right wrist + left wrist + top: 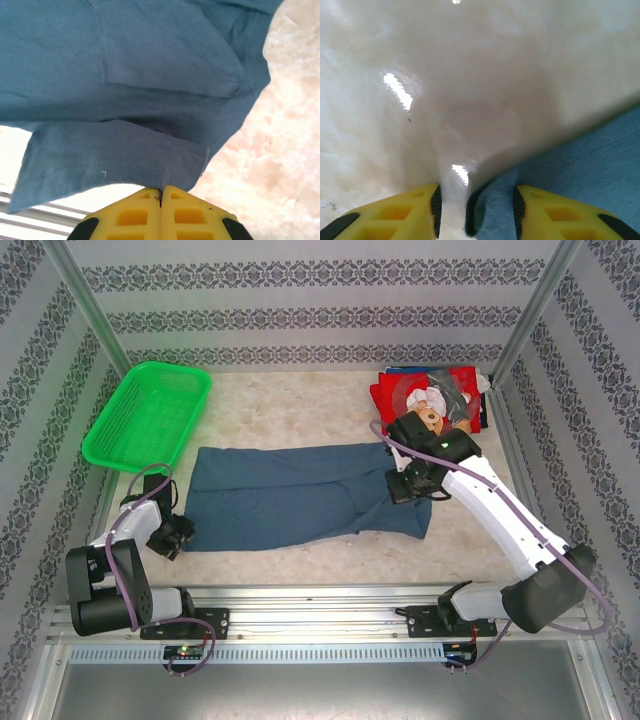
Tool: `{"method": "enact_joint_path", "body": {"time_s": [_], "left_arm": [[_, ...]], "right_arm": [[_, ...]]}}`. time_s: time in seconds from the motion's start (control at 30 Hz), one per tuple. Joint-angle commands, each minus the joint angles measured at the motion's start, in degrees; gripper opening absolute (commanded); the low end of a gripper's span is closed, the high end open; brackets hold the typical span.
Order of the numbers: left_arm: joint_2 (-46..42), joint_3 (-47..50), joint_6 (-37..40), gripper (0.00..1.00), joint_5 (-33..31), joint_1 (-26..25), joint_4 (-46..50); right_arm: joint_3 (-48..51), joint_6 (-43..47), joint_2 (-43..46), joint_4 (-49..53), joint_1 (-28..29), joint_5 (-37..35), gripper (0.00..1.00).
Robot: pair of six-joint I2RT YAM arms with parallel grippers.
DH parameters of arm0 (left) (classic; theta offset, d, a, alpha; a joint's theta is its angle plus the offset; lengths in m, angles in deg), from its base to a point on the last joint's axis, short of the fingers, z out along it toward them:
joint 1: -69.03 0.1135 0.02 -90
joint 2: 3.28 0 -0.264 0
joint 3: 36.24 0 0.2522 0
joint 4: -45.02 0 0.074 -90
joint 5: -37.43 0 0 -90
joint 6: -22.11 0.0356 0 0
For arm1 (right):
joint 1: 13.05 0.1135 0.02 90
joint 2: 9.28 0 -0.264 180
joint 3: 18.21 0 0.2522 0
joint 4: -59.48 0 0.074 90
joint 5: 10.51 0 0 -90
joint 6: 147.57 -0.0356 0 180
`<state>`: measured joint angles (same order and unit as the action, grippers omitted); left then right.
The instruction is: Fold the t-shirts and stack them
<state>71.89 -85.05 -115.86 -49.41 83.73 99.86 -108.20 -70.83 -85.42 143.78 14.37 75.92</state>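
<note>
Left hand (476,200) at the near-left corner: jaws part open, straddling the corner fold of the blue tee (300,495). Cloth sits against one finger (555,212) with a gap on the other side. Nothing is clamped yet.

Basket (150,415) is back left, close beside the tee.

Blue tee lies flat across the mid worktop (300,405), long axis left to right. It looks already narrowed lengthwise.

Right hand (161,192) is at the tee's right end: jaws fully together, pinching a flap of cloth right at the tips.

Red tee (395,395) with the bear print tops the stack in the back-right corner, just behind that hand.

Risks, as I read it:
- Left bite is shallow and off-centre. Closing may catch one layer only or push the fold out, and the corner drops mid-fold.
- Right grip is tip-only, so a tug from the left could pull it free.
- Uneven lift between the two hands would give a skewed fold.
- Right arm swinging back could clip the stack.
</note>
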Motion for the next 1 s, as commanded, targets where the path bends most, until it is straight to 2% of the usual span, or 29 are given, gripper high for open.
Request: {"method": "enact_joint_path", "body": {"time_s": [0.0,0.2,0.37,0.7,0.97], "left_arm": [[2.77,1.47,0.81,0.34,1.74,0.51,-5.37],[0.89,0.6,1.42,0.15,2.5,0.51,-5.35],[-0.99,-2.61,2.6,0.0,6.12,0.5,-4.53],[-6.59,-5.77,4.02,0.0,12.76,0.33,-1.86],[-2.51,-12.25,5.29,0.0,15.07,0.15,-3.06]], "right_arm": [[1.16,0.26,1.51,2.44,-1.2,0.17,0.0],[1.67,0.29,2.22,2.76,-2.83,-0.33,0.0],[3.49,1.02,2.88,2.65,-5.52,-0.91,0.0],[4.07,3.43,3.34,2.72,-11.5,0.22,0.0],[2.98,8.02,-0.68,0.59,-14.0,-0.3,0.0]]}}
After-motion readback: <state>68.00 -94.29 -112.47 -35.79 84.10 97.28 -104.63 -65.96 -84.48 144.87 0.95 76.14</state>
